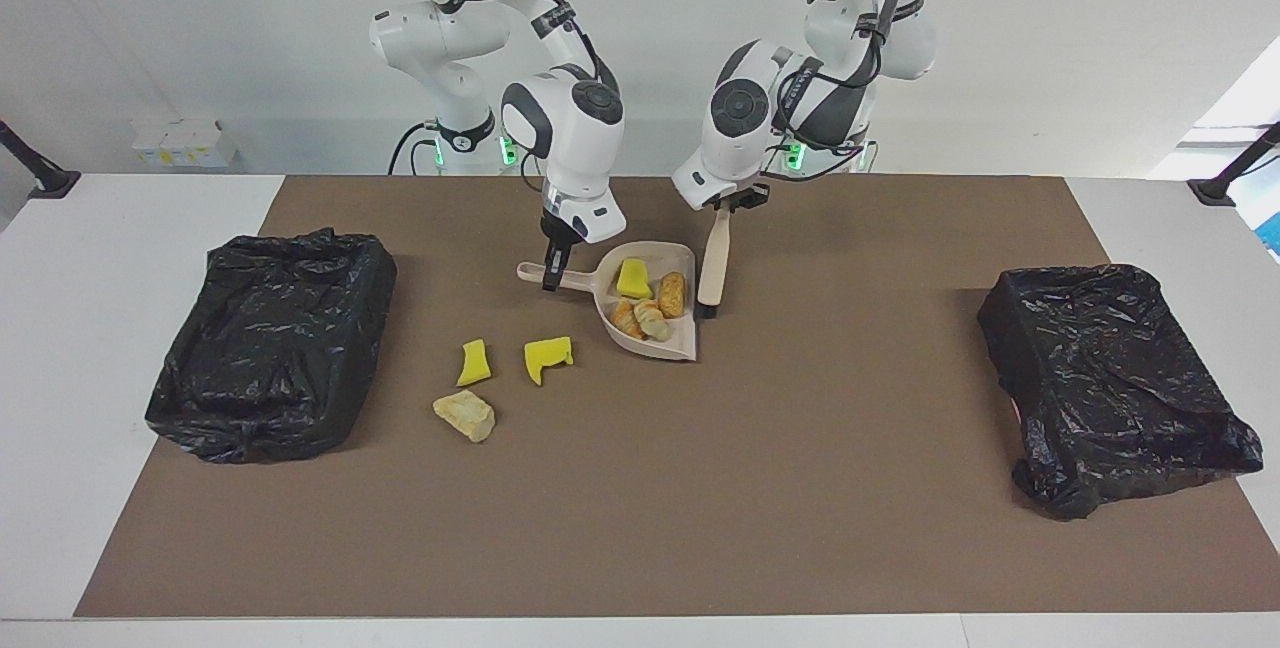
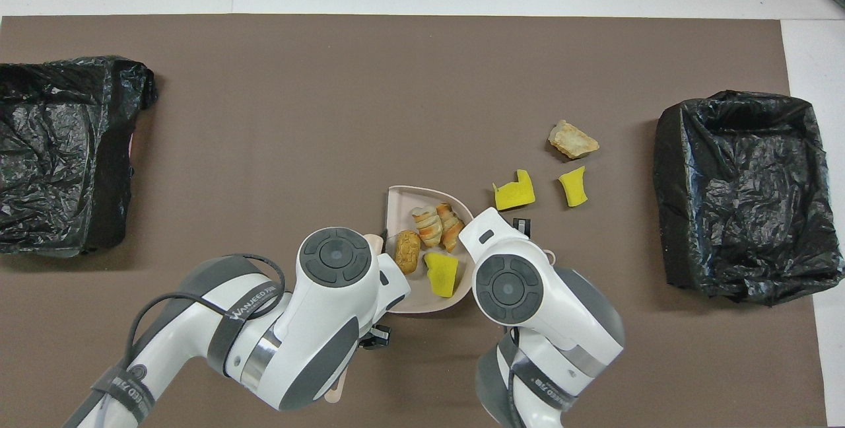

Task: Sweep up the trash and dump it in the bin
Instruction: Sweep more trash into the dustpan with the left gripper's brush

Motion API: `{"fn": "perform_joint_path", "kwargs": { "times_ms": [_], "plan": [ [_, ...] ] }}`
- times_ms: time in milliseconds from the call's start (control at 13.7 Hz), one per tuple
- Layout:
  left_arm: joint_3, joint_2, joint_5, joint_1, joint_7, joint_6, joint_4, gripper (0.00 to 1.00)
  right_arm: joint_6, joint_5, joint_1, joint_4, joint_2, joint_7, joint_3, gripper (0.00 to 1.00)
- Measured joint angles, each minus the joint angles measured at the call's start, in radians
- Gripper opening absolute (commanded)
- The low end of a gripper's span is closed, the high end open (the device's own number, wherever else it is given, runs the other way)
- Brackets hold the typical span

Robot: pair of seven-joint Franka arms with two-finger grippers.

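Note:
The beige dustpan [image 1: 676, 336] [image 2: 399, 206] lies on the brown mat in front of the robots. My right gripper [image 1: 551, 266] is shut on its handle. In the pan are a yellow sponge piece [image 1: 632, 278] [image 2: 442, 273], an orange-brown lump [image 1: 671, 294] [image 2: 407, 251] and beige rolls [image 1: 641, 319] [image 2: 436, 226]. My left gripper [image 1: 723, 209] is shut on the brush [image 1: 713, 268], whose black bristles rest on the mat at the pan's open edge. Two yellow scraps [image 1: 473, 362] [image 1: 547, 355] and a pale lump [image 1: 465, 415] lie loose, farther from the robots.
One black-bagged bin [image 1: 275, 338] [image 2: 746, 193] sits at the right arm's end of the table. Another [image 1: 1110, 383] [image 2: 63, 150] is at the left arm's end. White table borders the brown mat [image 1: 700, 508].

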Motion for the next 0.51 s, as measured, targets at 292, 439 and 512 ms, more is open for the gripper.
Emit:
{"fn": "perform_joint_path", "kwargs": {
  "times_ms": [292, 439, 512],
  "plan": [
    [0.000, -0.026, 0.016, -0.012, -0.171, -0.004, 0.005, 0.00, -0.035, 0.000, -0.031, 0.037, 0.001, -0.018, -0.001, 0.00],
    [-0.001, -0.038, 0.017, -0.026, -0.247, -0.005, 0.004, 0.00, -0.095, 0.029, -0.062, 0.066, -0.009, -0.096, -0.002, 0.00],
    [0.000, -0.043, 0.018, -0.033, -0.264, -0.005, 0.000, 0.00, -0.126, 0.057, -0.080, 0.082, -0.019, -0.151, -0.002, 0.00]
  ]
}}
